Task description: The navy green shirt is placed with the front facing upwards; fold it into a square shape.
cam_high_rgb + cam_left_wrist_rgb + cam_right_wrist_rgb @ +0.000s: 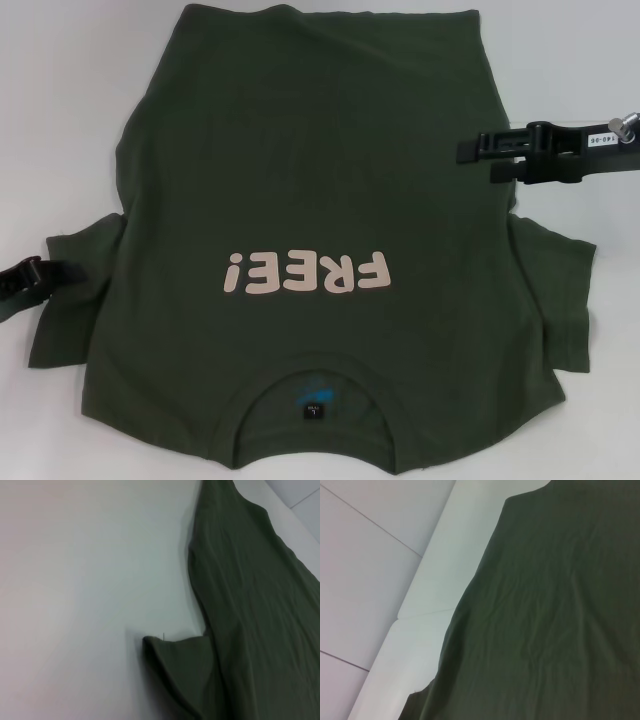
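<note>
The navy green shirt (300,190) lies spread flat on the white table, front up, with its pink "FREE!" print (305,272) and round collar (312,395) towards me. My right gripper (476,161) hovers open over the shirt's right side edge, about halfway along the body. My left gripper (28,280) sits at the tip of the shirt's left sleeve (75,290), only partly in view. The left wrist view shows that sleeve (180,670) and the shirt's side (250,605). Shirt fabric (555,620) fills most of the right wrist view.
White table (60,120) surrounds the shirt. In the right wrist view the table's edge (420,615) runs beside a pale tiled floor (365,570).
</note>
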Motion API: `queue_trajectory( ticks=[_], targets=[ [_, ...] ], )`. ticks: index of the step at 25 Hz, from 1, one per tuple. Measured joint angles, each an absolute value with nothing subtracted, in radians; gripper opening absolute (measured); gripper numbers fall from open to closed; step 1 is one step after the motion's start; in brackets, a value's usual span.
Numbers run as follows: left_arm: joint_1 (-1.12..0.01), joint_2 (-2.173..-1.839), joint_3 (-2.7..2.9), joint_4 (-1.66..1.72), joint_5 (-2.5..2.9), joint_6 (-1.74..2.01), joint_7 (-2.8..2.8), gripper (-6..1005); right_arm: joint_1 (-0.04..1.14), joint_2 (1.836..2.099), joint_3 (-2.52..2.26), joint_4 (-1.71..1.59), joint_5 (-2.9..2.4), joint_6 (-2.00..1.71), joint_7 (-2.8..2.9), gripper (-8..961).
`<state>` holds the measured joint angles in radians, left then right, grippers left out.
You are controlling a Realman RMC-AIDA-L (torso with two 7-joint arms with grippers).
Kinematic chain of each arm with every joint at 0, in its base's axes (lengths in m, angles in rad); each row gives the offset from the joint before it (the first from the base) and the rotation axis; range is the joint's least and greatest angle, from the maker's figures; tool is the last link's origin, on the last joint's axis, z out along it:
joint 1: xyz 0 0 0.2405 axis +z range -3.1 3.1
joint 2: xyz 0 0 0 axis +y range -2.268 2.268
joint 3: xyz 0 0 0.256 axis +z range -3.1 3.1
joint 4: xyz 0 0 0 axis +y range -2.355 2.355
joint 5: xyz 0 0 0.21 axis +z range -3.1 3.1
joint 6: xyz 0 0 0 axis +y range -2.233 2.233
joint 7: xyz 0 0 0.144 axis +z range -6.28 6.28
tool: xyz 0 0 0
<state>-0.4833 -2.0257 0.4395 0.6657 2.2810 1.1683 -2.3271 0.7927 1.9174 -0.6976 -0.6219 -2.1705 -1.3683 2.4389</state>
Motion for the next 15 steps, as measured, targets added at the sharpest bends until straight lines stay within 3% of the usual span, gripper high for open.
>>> queue_trajectory(
  ticks=[5, 13, 15],
  targets=[
    [-0.482, -2.027, 0.445, 0.674, 2.29, 1.167, -2.322, 353, 0.793, 1.917, -0.698, -0.621, -2.171, -1.368, 2.439, 852],
    [-0.486, -2.027, 0.471, 0.733, 2.306, 1.167, -2.3, 2, 0.793, 1.917, -0.691, -0.621, -2.171, -1.368, 2.439, 852],
    [-0.487, -2.023, 0.501, 0.764, 2.307, 1.168, -2.28, 2, 0.793, 1.917, -0.69, -0.621, -2.171, -1.368, 2.439, 852]
  ],
)
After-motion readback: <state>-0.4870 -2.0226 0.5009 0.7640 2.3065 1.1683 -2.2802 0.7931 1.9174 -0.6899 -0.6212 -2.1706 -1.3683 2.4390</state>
